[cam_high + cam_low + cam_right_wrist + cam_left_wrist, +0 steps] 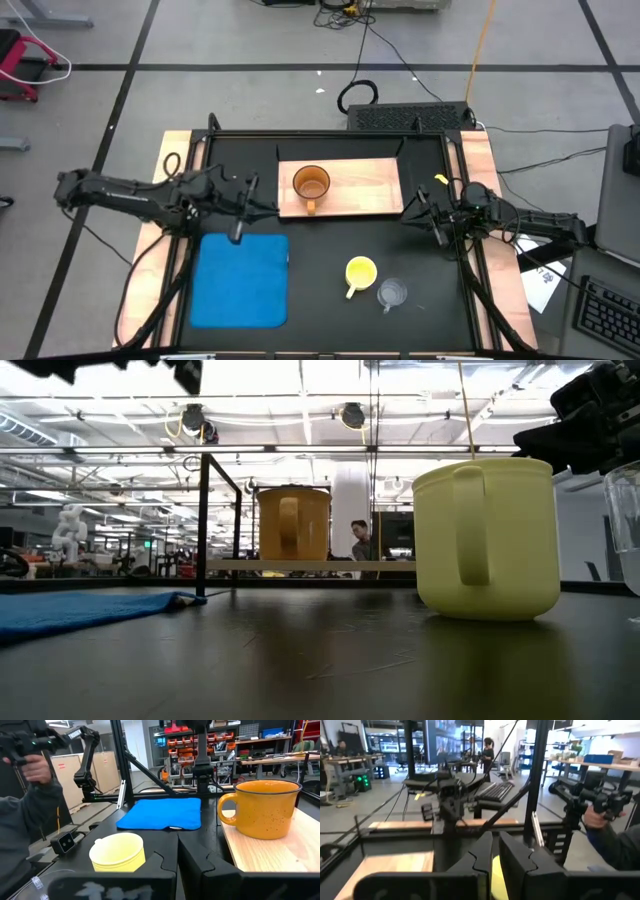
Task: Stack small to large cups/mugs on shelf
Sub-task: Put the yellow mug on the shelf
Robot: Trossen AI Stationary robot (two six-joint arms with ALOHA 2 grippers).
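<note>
The orange-brown mug [311, 184] stands upright on the left half of the wooden shelf [360, 190]; it also shows in the right wrist view [267, 810]. The yellow mug [360, 272] stands on the black table in front of the shelf, with the clear glass cup [392, 293] just to its right. My left gripper [268, 208] hovers shut and empty off the shelf's left end. My right gripper [408, 215] hovers shut and empty off the shelf's right end, its fingers [192, 857] pointing toward the mugs.
A blue mat [240, 280] lies on the table's near left. A dark metal frame [330, 133] borders the table's far and side edges. A person [25, 820] stands beyond the table's near side in the right wrist view. Bare black table lies between mat and yellow mug.
</note>
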